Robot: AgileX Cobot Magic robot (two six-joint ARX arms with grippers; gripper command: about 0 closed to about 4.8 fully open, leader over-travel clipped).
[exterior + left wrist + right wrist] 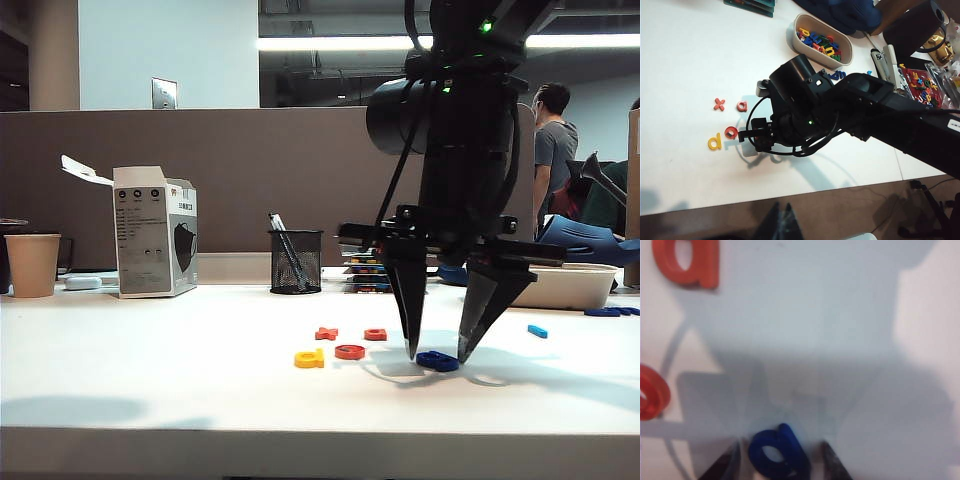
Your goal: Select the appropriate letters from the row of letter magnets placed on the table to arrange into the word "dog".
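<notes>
Your black right gripper [438, 354] straddles the dark blue letter [438, 361] on the white table [150, 340]. Beside it you've got a red ring [350, 352], a yellow letter [309, 358], a red-orange cross [326, 333], a red-orange "a" [375, 334] and a light blue bar [537, 331]. Left gripper's out of shot.

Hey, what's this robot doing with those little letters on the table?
It's spelling "dog". The yellow d and red o lie side by side on the white table. The right pincer stands open, fingertips down either side of the dark blue g. The left pincer isn't in view.
</notes>
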